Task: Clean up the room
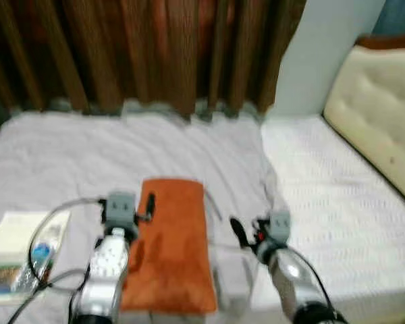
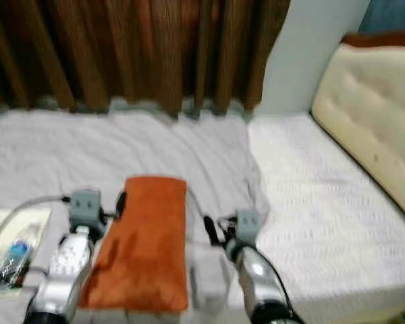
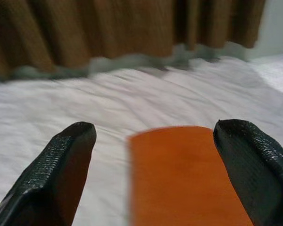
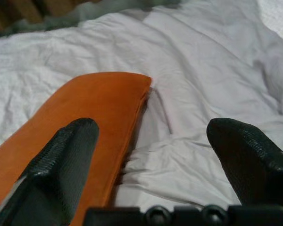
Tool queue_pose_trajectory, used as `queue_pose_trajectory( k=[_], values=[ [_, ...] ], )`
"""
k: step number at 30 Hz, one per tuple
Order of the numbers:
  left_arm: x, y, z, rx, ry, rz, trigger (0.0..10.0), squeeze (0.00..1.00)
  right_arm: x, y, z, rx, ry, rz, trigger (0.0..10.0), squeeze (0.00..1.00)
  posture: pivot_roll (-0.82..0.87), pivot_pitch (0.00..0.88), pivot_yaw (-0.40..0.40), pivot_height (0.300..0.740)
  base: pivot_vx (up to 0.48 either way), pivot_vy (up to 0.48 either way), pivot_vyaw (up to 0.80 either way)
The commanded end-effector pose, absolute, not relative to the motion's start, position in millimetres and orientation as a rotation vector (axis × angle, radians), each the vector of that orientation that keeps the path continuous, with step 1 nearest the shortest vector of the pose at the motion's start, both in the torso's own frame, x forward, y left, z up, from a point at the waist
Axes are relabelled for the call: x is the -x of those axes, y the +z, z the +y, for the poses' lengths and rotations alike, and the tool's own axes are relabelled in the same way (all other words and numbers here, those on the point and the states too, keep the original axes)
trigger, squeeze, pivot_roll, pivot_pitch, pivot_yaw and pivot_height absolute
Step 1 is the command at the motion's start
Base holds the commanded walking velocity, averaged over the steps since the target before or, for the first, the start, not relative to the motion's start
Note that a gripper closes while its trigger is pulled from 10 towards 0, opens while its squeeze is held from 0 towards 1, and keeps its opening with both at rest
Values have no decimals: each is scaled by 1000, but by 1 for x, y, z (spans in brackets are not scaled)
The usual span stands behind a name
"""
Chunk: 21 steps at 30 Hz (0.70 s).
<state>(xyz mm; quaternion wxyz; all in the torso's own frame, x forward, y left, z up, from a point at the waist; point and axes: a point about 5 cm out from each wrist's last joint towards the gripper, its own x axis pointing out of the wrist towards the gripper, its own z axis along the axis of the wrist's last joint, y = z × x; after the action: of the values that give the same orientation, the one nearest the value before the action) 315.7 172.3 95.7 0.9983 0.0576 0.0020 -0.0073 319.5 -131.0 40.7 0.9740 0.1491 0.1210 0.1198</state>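
An orange cushion (image 1: 170,243) lies flat on the crumpled pale grey sheet (image 1: 121,148) of a bed, straight ahead of me. My left gripper (image 1: 140,204) hovers at the cushion's far left corner, open, with the cushion (image 3: 179,174) between and beyond its fingers. My right gripper (image 1: 245,229) is just right of the cushion, also open, over a wrinkled fold of sheet (image 4: 188,155), with the cushion's edge (image 4: 99,108) to one side. Neither gripper holds anything.
A book (image 1: 10,246) and a plastic water bottle (image 1: 42,251) lie at the near left of the bed. A white quilted cover (image 1: 324,182) spreads to the right, up to a cream padded headboard (image 1: 381,115). Brown curtains (image 1: 155,47) hang behind.
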Motion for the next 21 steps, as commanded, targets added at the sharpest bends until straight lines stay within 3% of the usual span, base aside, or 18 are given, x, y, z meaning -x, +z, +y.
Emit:
queue_pose_trajectory(
  k=[1, 3, 8, 13, 21],
  values=[
    [-317, 93, 190, -101, 33, 48, 10000, 0, -319, 38, -120, -375, 282, 279, 10000, 0, 166, 64, -66, 740, 0, 0, 0],
    [-321, 77, 217, 29, 103, 190, 10000, 0, -318, 35, -113, -489, 313, 326, 10000, 0, 165, 122, -73, 740, 0, 0, 0],
    [-329, 69, 245, 246, 163, 268, 10000, 0, -326, 43, -104, -581, 331, 316, 10000, 0, 126, 223, -77, 740, 0, 0, 0],
    [-338, 78, 251, 366, 148, 250, 10000, 0, -336, 53, -100, -672, 315, 311, 10000, 0, 123, 279, -92, 740, 0, 0, 0],
    [-346, 79, 241, 525, 118, 219, 10000, 0, -341, 57, -88, -824, 261, 340, 10000, 0, 94, 448, -113, 740, 0, 0, 0]
  ],
)
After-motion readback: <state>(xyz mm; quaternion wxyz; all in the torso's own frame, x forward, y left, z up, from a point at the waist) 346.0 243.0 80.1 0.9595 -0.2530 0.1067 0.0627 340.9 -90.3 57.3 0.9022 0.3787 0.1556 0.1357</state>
